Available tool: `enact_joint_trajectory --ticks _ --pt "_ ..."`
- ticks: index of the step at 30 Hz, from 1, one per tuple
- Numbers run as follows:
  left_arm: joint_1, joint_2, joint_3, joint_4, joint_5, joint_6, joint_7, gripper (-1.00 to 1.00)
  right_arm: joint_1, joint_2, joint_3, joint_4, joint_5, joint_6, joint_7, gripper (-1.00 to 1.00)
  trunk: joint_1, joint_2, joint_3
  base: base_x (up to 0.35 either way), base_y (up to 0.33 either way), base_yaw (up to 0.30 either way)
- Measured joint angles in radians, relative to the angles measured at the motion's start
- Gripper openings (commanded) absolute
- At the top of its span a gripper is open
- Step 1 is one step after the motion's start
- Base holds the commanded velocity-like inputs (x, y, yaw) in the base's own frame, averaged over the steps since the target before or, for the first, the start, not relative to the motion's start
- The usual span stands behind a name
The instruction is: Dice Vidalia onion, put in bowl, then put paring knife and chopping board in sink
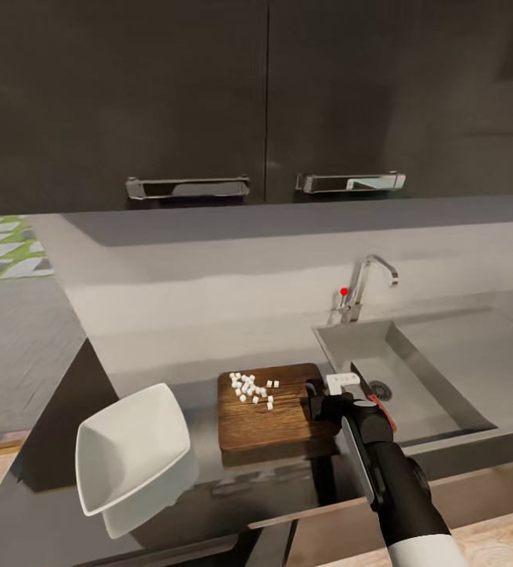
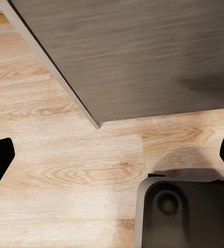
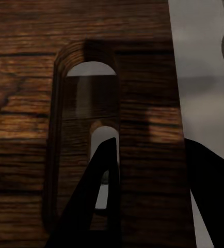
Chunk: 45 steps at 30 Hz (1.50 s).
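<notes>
From the head, diced onion [image 1: 250, 388] lies on the chopping board [image 1: 276, 415], between the bowl [image 1: 132, 446] at left and the sink [image 1: 414, 378] at right; the right gripper [image 1: 325, 394] meets the board's right edge. The left gripper [image 2: 112, 155] hangs spread over wooden floor [image 2: 55, 170]. At the right wrist, one finger [image 3: 99, 196] enters the board's handle slot [image 3: 89, 134], seemingly gripping; no writing is legible.
</notes>
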<state>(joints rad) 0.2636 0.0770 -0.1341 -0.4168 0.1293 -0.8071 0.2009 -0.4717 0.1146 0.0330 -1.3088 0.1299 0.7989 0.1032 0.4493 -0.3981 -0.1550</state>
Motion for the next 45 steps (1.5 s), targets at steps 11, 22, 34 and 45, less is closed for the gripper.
enact_joint_trajectory --ticks 11,22,34,45 --pt "0.000 0.000 0.000 0.000 0.000 0.000 0.000 1.00 0.000 0.000 0.000 0.000 0.000 0.000 0.000 -1.00 0.000 0.000 0.017 0.000 0.000 0.000" --pt "0.000 0.000 0.000 0.000 0.000 0.001 0.000 1.00 0.000 0.000 0.000 0.000 0.000 0.000 0.000 -1.00 0.000 0.000 0.035 0.059 0.064 0.000" --pt "0.000 0.000 0.000 0.000 0.000 0.000 0.000 1.00 0.000 0.000 0.000 0.000 0.001 0.000 0.000 -1.00 0.000 0.000 0.054 0.253 0.181 0.000" --pt "0.000 0.000 0.000 0.000 0.000 0.000 0.000 1.00 0.000 0.000 0.000 0.000 0.000 0.000 0.000 -1.00 0.000 0.000 0.071 0.021 0.018 0.000"
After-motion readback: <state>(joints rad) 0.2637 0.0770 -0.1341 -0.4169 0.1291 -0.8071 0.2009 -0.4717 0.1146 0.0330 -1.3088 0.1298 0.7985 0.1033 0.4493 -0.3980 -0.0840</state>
